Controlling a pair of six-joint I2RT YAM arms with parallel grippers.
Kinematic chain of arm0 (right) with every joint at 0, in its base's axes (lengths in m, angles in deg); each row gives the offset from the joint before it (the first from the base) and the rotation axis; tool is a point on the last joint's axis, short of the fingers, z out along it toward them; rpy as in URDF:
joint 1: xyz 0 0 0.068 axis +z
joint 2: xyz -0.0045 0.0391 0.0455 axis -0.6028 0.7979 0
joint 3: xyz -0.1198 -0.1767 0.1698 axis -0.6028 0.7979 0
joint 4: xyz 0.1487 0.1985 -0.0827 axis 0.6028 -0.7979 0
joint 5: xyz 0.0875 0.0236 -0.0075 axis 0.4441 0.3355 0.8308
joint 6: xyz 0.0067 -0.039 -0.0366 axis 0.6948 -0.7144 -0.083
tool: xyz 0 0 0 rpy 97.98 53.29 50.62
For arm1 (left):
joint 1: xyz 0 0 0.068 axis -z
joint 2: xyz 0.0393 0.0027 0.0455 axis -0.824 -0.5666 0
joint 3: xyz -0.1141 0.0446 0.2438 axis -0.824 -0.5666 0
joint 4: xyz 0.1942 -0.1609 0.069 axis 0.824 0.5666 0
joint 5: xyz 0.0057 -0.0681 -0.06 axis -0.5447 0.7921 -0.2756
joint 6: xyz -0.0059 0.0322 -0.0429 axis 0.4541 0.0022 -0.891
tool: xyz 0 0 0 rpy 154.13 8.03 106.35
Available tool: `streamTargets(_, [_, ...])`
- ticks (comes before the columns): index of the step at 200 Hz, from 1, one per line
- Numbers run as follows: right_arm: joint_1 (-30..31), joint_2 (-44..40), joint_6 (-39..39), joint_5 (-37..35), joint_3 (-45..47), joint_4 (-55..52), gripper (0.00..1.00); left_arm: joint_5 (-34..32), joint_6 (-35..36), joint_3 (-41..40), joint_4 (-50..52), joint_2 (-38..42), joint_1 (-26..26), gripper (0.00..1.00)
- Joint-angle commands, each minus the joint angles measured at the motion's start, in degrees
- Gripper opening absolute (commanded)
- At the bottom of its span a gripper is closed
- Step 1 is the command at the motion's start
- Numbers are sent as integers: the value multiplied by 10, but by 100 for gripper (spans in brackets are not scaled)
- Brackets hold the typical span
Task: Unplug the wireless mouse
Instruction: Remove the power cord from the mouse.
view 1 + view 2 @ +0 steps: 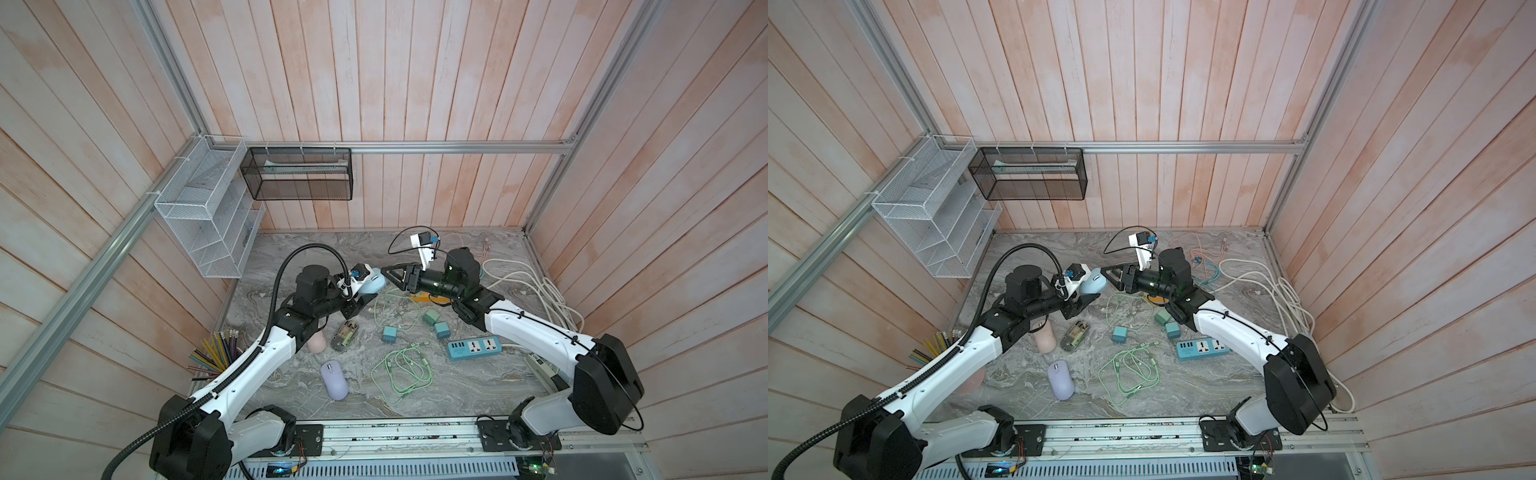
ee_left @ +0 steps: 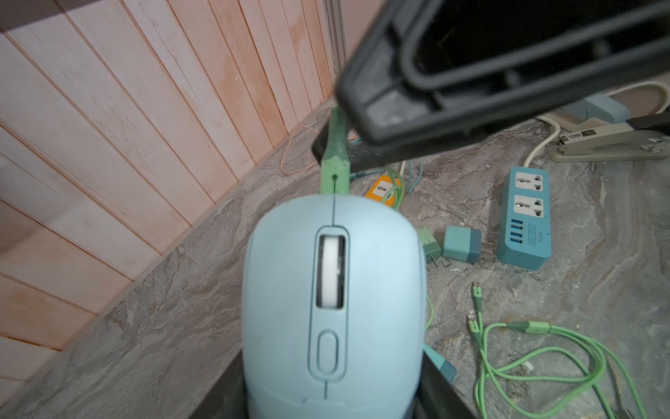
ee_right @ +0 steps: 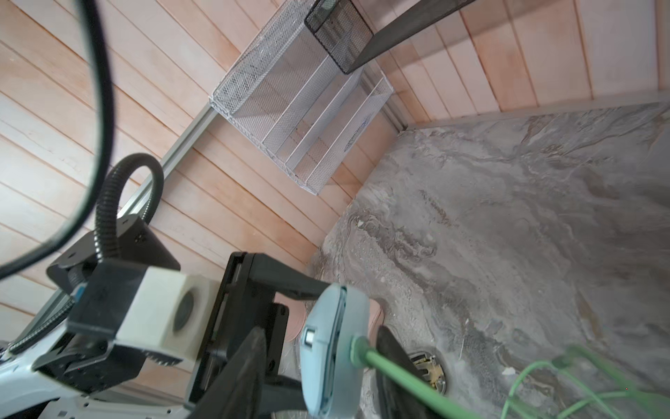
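Near the frame's middle, grips the blue mouse [image 1: 373, 284] in the left gripper [image 2: 333, 377], right gripper [image 1: 392, 277] half wide around its green plug [image 2: 335, 170]. Still plugged in; not pulled out yet.

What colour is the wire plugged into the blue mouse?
Green. The cable plug at the mouse shows best in the left wrist view.

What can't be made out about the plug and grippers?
Hold of the right gripper on the green plug: its own finger covers it, left wrist view; blurred, right wrist view.
Left gripper fingers: behind the blue mouse, left wrist view.
Plug, both top views: too small.
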Motion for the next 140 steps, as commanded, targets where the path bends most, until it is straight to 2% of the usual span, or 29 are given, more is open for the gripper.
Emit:
streamTargets(1, [-2, 28, -18, -56, -32, -42, 48, -7, 10, 9, -1, 5, 3, 34])
streamTargets(15, [-3, 36, -16, -64, -42, -42, 43, -10, 10, 9, 1, 4, 3, 34])
streamTargets(47, [-7, 41, -11, -74, -50, -45, 0, -21, 10, 12, 6, 1, 3, 34])
streamTargets(71, [-25, 34, -14, -85, -53, -54, 0, -53, 15, 22, 27, -13, 3, 34])
streamTargets(85, [-57, 24, -3, -83, -56, -41, 0, -64, 16, 23, 30, -18, 3, 34])
streamTargets(111, [-110, 28, 27, -39, -87, -16, 0, -75, 21, 25, 37, -28, 3, 34])
streamTargets(140, [-117, 50, 37, -16, -131, -15, 0, -90, 23, 30, 47, -44, 2, 34])
